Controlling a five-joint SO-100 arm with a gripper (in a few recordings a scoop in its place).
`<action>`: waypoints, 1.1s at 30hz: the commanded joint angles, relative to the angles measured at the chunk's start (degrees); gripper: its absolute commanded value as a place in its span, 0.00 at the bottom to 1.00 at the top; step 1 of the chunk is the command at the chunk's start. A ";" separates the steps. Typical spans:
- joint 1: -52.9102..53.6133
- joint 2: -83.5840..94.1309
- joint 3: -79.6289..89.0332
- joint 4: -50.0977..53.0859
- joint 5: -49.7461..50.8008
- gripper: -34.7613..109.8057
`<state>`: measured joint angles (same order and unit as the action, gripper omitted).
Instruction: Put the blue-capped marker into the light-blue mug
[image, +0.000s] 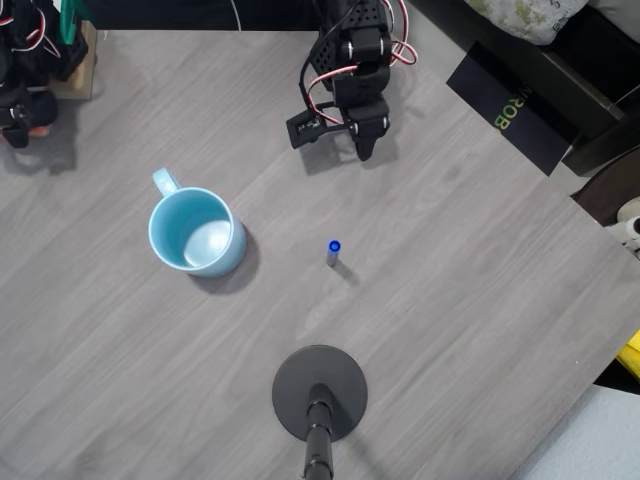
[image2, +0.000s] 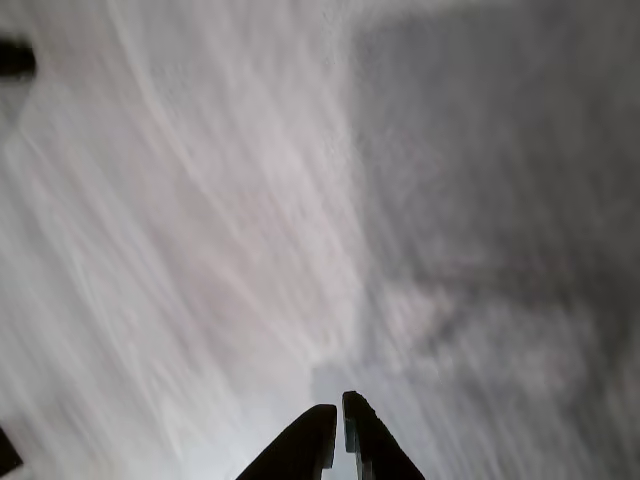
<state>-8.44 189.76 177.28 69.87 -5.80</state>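
The light-blue mug (image: 195, 232) stands upright on the left part of the grey wooden table, its handle pointing up-left and its glossy inside bare. The blue-capped marker (image: 333, 250) stands near the table's middle, cap towards the camera, a good way right of the mug. My black gripper (image: 366, 150) hovers at the top centre, well above the marker in the picture and apart from it. In the wrist view the gripper (image2: 338, 425) has its two dark fingertips pressed together over blurred table, holding nothing.
A round black stand base (image: 320, 390) with a pole sits at the bottom centre, below the marker. A black box (image: 510, 105) lies at the table's upper right edge. The table edge runs diagonally down the right side.
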 joint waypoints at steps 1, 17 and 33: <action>1.05 1.49 0.18 0.62 -0.18 0.24; 19.16 1.32 -12.22 -15.29 -75.23 0.24; 24.52 -22.15 -29.97 -56.95 -84.99 0.40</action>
<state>15.64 177.10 155.39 16.35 -91.93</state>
